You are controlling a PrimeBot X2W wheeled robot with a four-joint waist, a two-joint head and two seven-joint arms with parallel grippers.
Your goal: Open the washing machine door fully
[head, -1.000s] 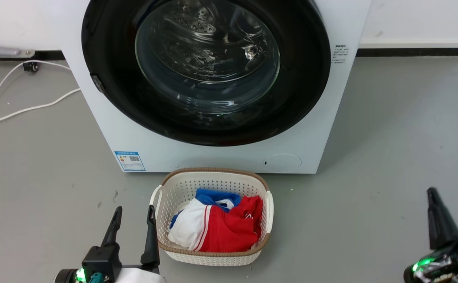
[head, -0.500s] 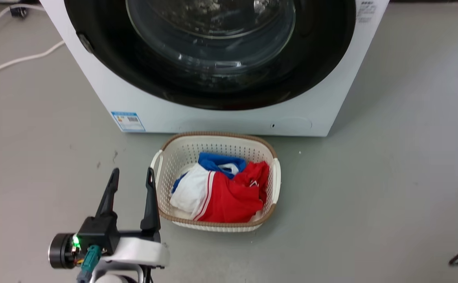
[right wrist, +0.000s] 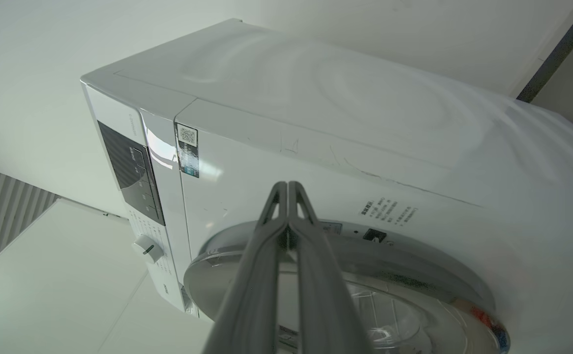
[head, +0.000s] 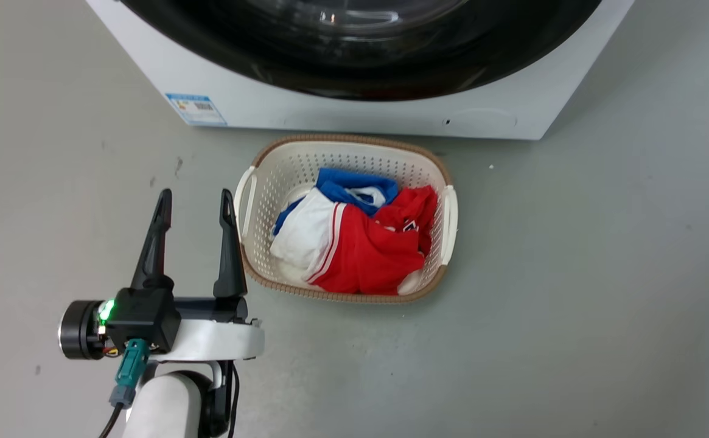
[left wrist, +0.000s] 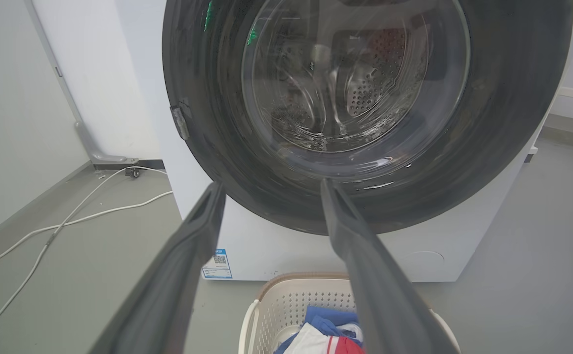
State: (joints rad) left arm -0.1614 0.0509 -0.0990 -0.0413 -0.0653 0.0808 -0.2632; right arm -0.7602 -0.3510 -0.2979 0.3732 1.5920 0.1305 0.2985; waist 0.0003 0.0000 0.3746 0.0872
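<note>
Hanging spread, the left pincer [head: 195, 194] faces the washing machine door [left wrist: 512, 123], top cut off; right pincer [right wrist: 287, 184] closed.

bright, even | soft shadows | washing machine door [left wrist: 365, 98] glare | sharp

The washing machine [left wrist: 276, 246] is white; the washing machine door [left wrist: 502, 147] is a glossy black ring around clear glass. A blue label [head: 196, 109] sits at the upper left. The cream basket [head: 330, 165], dotted with holes and rimmed in brown weave, holds red, white and blue clothes [head: 366, 255]. The floor [head: 573, 304] is grey; the left end effector [head: 195, 201], black.
</note>
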